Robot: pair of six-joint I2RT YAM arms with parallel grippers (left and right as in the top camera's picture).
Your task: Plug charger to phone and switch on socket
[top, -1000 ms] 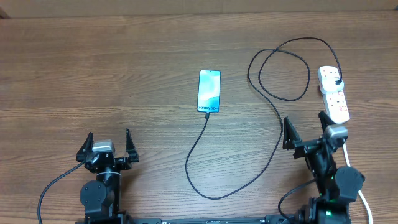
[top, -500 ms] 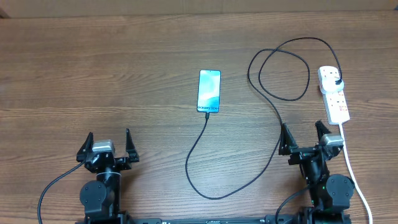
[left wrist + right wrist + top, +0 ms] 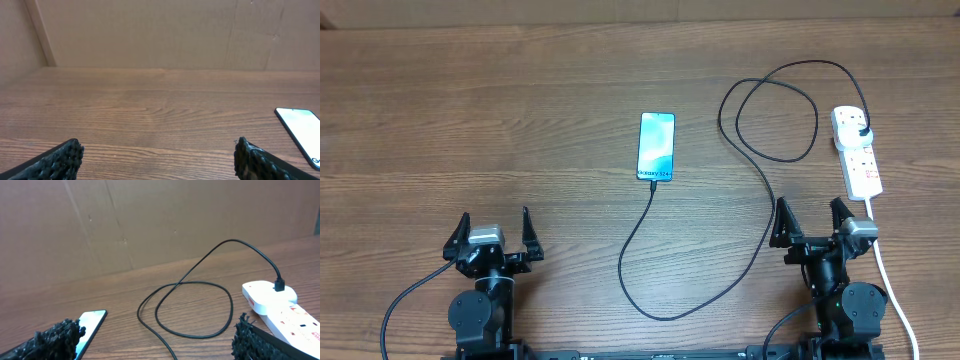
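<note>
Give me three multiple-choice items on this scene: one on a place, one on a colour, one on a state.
1. Where does the power strip lie?
A. at the far left
B. in the middle
C. at the right, beyond the right claw

2. What colour is the thin cable running to the phone?
A. black
B. white
C. red

3. How do the left claw and the right claw stand?
A. both shut
B. both open, holding nothing
C. one open, one shut

Answers: C, the strip sits right of the cable's loops; A, it shows dark against the wood; B, each pair of fingers stands apart with nothing between.
</note>
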